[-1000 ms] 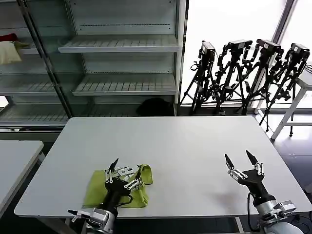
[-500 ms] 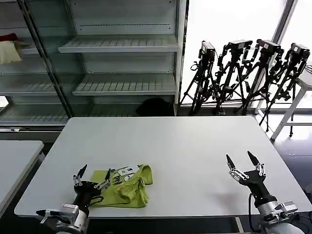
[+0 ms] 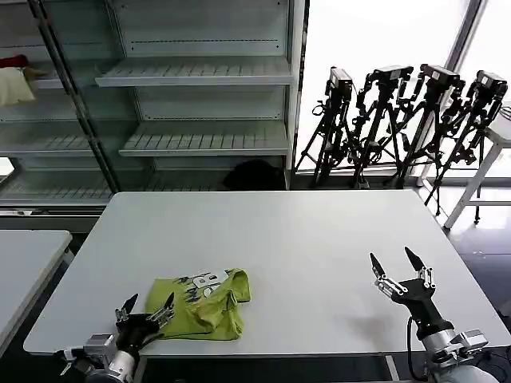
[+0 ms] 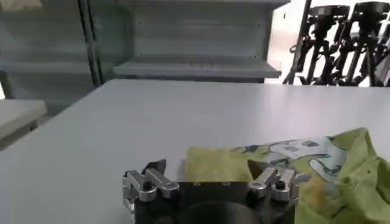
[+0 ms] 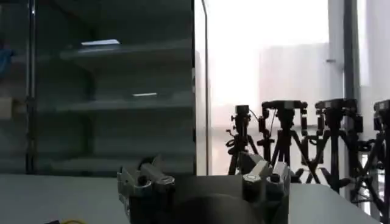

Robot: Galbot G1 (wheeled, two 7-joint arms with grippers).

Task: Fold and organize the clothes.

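Note:
The lime yellow-green T-shirt (image 3: 201,304) lies crumpled near the front left of the white table (image 3: 303,247), its dark-and-white print facing up at the far edge. My left gripper (image 3: 145,310) hovers open at the shirt's near left corner, at the table's front edge, holding nothing. In the left wrist view the shirt (image 4: 286,167) spreads just beyond the open left gripper (image 4: 207,172). My right gripper (image 3: 397,266) stands open above the table's front right, far from the shirt; the right wrist view shows the right gripper (image 5: 201,167) empty.
Empty metal shelves (image 3: 192,80) stand behind the table. A cream and red bundle (image 3: 14,80) rests on a shelf at far left. Several camera tripods (image 3: 407,120) line the window at back right. A second table (image 3: 24,263) adjoins on the left.
My left gripper has drawn back off the shirt toward the table's front left edge, open and empty. The shirt's print is now uncovered. The right arm has barely moved.

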